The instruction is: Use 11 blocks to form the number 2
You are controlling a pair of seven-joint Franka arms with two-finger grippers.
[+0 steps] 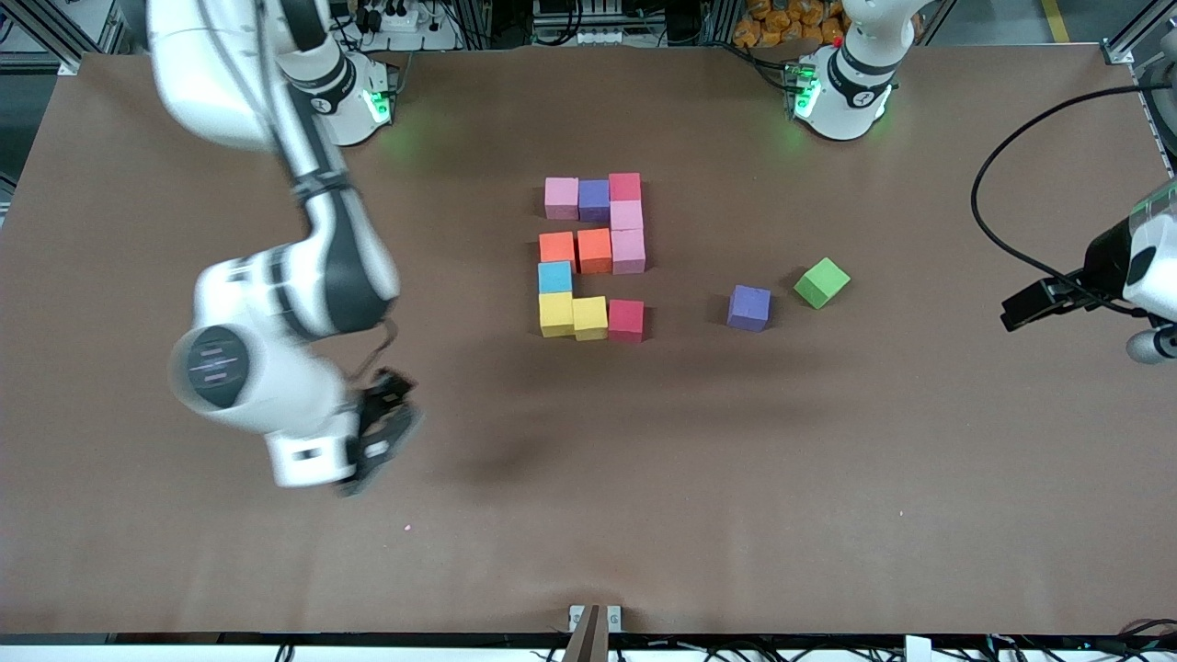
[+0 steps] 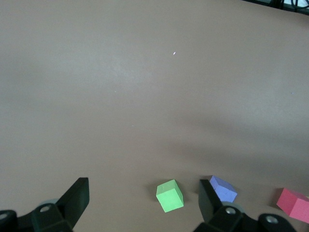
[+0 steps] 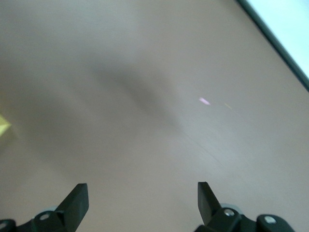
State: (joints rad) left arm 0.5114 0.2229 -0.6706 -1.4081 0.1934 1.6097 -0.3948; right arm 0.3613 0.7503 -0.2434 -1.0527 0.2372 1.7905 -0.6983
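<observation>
The blocks form the number 2 (image 1: 593, 257) at mid-table. Its row nearest the bases is pink (image 1: 561, 198), purple (image 1: 594, 199), red (image 1: 624, 187). Two pink cubes (image 1: 627, 234) lead down to two orange (image 1: 576, 248), then light blue (image 1: 554, 277). The row nearest the camera is two yellow (image 1: 572, 315) and red (image 1: 625, 320). My right gripper (image 1: 363, 469) is open and empty over bare table; its wrist view (image 3: 142, 188) shows table, its edge and a yellow cube's corner. My left gripper (image 1: 1016, 313) is open and empty (image 2: 144, 186) at the left arm's end.
A loose purple cube (image 1: 749, 307) and a green cube (image 1: 821, 282) lie beside the digit toward the left arm's end. Both show in the left wrist view, green (image 2: 170, 195) and purple (image 2: 223, 189), with a red cube (image 2: 293, 203) of the digit.
</observation>
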